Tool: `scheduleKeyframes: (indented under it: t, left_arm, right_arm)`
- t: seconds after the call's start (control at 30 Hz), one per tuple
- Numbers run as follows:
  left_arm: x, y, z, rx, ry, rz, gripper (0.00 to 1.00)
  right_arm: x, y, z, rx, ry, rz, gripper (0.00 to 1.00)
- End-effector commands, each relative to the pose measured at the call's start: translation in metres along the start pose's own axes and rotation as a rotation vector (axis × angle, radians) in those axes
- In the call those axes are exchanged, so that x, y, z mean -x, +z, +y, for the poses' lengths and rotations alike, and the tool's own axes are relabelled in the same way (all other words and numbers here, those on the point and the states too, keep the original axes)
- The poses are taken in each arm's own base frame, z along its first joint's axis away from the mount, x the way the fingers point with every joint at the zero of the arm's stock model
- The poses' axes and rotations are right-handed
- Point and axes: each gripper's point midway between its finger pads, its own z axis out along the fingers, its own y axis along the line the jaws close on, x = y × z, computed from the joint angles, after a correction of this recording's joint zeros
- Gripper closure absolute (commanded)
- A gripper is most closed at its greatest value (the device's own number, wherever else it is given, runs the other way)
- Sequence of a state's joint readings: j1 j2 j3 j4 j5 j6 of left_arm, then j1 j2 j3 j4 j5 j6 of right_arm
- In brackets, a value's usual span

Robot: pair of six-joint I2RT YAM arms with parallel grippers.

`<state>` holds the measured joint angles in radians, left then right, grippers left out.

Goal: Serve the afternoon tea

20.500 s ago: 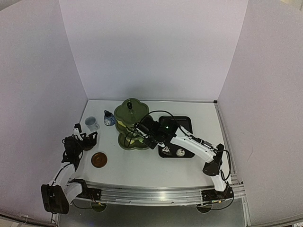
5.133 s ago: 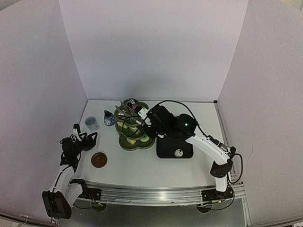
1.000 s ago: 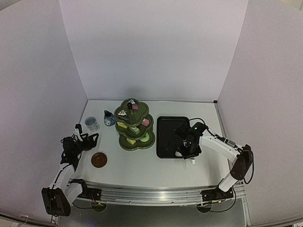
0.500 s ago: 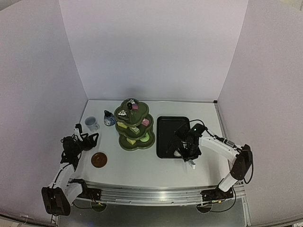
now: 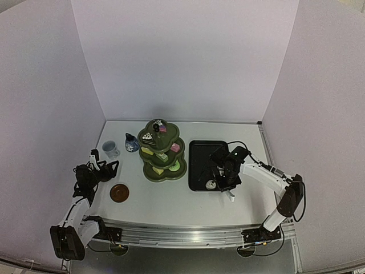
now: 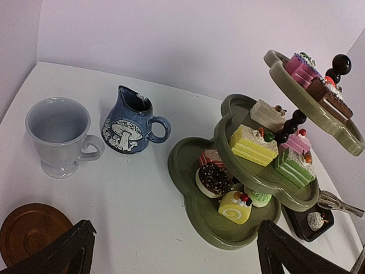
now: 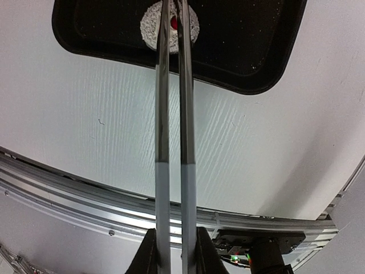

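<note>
The olive-green three-tier stand [image 5: 161, 153] holds several small cakes [image 6: 254, 144] on all tiers. One white round cake with a red dot [image 7: 170, 25] lies on the black tray [image 7: 256, 51], also seen in the top view [image 5: 211, 184]. My right gripper [image 7: 174, 251] is shut on thin metal tongs [image 7: 171, 114], whose nearly closed tips sit over that cake. The white mug [image 6: 60, 134], blue pot [image 6: 128, 128] and a brown coaster [image 6: 31, 231] stand left of the stand. My left gripper [image 6: 177, 257] is open and empty, near the coaster.
The black tray [image 5: 201, 157] lies right of the stand [image 6: 251, 228], close to it. The table's near edge with its metal rail [image 7: 85, 194] runs just below the tray. White walls enclose the table on three sides. The right arm's elbow [image 5: 293, 191] hangs at the right.
My right gripper with the tongs has stayed in about the same place, and the white cake on the tray still shows beside it. The left arm has not moved.
</note>
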<state>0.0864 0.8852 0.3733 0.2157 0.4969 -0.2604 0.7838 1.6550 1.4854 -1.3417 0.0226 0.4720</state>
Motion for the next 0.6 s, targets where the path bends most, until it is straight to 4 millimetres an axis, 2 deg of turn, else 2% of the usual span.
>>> scheduleKeyframes:
  t: [0.0,0.3,0.43,0.57]
  left_arm:
    - [0.022,0.000,-0.007,-0.017,0.036,-0.042,0.00]
    - [0.023,0.000,-0.007,-0.022,0.039,-0.044,0.00]
    - [0.021,0.001,-0.007,-0.025,0.036,-0.039,0.00]
    - [0.020,0.001,-0.008,-0.028,0.035,-0.037,0.00]
  right_arm:
    - [-0.058,-0.028,-0.036,-0.158,0.009,0.240,0.94]
    - [-0.079,-0.029,-0.044,-0.151,0.094,0.246,0.76]
    - [-0.086,-0.029,-0.046,-0.141,0.110,0.250,0.73]
    - [-0.086,-0.032,-0.046,-0.136,0.110,0.236,0.76]
